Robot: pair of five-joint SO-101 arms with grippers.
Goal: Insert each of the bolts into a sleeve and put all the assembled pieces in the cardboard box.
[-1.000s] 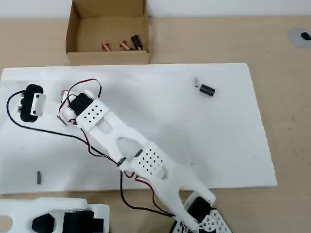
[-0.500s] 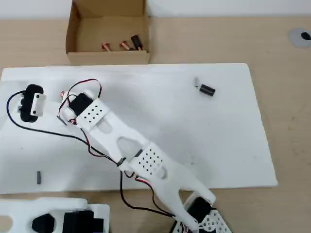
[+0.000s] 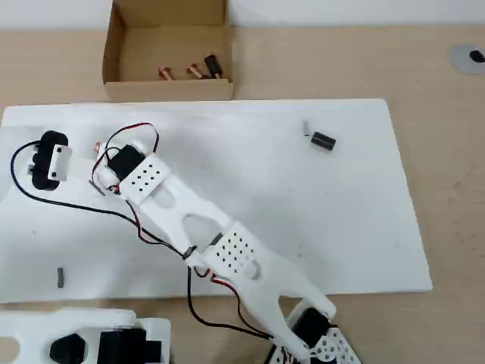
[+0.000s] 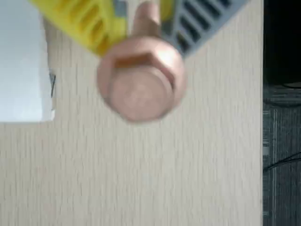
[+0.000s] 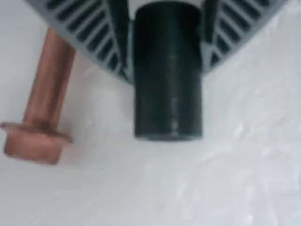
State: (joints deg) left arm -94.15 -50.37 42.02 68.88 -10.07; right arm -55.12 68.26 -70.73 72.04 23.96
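The step in hand looks like pairing a bolt with a sleeve. The right claw (image 5: 169, 37) pinches a black sleeve (image 5: 168, 70) over the white mat (image 3: 265, 212), with a loose bolt (image 5: 42, 113) lying just beside it, and the left claw (image 4: 143, 28) pinches a second bolt (image 4: 141, 89) by its shank over the bare desk (image 4: 164, 179). Next, I judge, a shank and the sleeve's bore must be lined up end to end before any push, and only then carried to the cardboard box (image 3: 167, 89) beyond the mat.
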